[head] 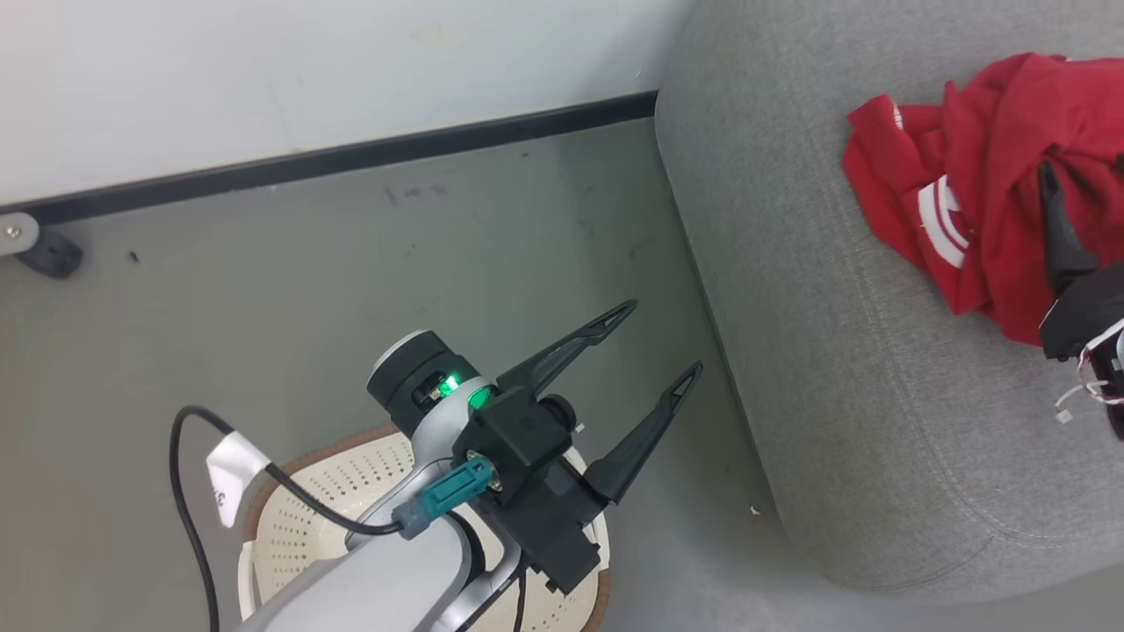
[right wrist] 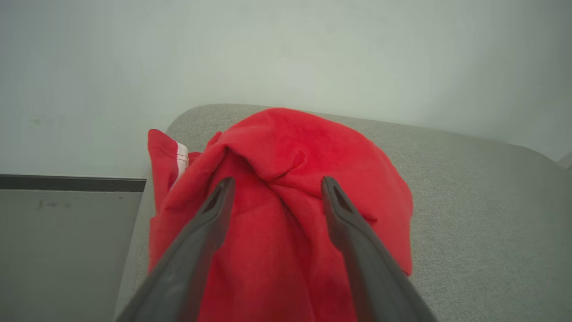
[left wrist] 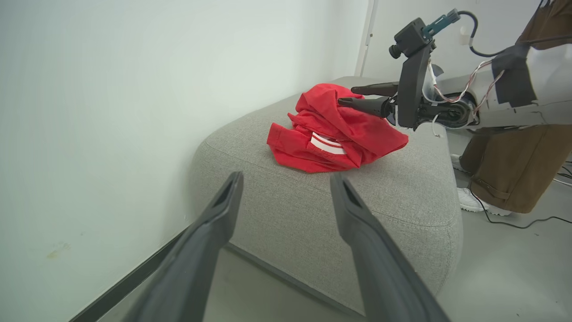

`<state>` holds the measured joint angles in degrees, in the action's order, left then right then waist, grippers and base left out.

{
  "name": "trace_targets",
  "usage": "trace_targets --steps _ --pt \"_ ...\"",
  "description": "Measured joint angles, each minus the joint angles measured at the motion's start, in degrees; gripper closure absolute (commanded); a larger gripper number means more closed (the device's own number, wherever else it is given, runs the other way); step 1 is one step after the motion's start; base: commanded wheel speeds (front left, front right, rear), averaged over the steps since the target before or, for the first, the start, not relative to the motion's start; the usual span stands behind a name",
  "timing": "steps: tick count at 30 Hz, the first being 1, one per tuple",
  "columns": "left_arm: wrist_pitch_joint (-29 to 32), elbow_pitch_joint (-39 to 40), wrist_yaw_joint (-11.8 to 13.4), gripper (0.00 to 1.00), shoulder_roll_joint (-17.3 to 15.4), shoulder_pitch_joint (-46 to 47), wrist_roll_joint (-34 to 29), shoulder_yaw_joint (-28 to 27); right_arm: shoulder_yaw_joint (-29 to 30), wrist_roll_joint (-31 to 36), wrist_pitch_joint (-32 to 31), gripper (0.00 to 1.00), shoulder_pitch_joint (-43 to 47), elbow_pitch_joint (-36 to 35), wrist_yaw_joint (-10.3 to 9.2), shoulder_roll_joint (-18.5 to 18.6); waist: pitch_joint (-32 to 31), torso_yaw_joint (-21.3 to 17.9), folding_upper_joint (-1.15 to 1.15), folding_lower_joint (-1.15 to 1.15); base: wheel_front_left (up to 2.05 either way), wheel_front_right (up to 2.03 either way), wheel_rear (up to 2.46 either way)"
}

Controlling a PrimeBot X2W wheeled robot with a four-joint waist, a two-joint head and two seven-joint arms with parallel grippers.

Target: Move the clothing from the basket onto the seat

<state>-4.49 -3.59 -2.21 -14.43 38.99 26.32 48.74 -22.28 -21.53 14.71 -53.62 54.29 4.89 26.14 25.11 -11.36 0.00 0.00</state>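
The right gripper [right wrist: 275,181] is spread wide over the clothing [head: 983,175] on the seat [head: 834,395]; it should lift straight up, snagging nothing.

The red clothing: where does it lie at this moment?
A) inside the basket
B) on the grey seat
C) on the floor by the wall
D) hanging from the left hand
B: the clothing lies bunched on the seat, with the right hand open at the heap.

Clothing [head: 975,175] lies on the seat [head: 834,351], right of basket [head: 299,535].
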Motion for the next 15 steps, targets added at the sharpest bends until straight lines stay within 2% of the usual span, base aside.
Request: trace_targets --steps 7,11,15 --pt "-1.99 -1.76 0.79 0.0 0.32 -1.33 1.46 -1.16 -0.07 0.92 0.0 0.0 4.39 -4.49 0.14 0.22 -2.81 -0.57 0.0 0.0 0.0 0.0 0.0" --pt "-3.37 -3.31 2.26 0.0 0.63 -3.26 2.61 -2.94 0.2 1.15 0.0 0.0 7.19 -6.84 0.05 0.49 -4.51 -0.32 0.0 0.0 0.0 0.0 0.0" --pt "-4.8 -4.86 3.32 0.0 0.26 -4.58 3.74 -4.91 0.65 1.48 0.0 0.0 9.71 -9.76 -0.79 0.42 -6.23 0.43 -0.01 -0.01 0.0 0.0 0.0"
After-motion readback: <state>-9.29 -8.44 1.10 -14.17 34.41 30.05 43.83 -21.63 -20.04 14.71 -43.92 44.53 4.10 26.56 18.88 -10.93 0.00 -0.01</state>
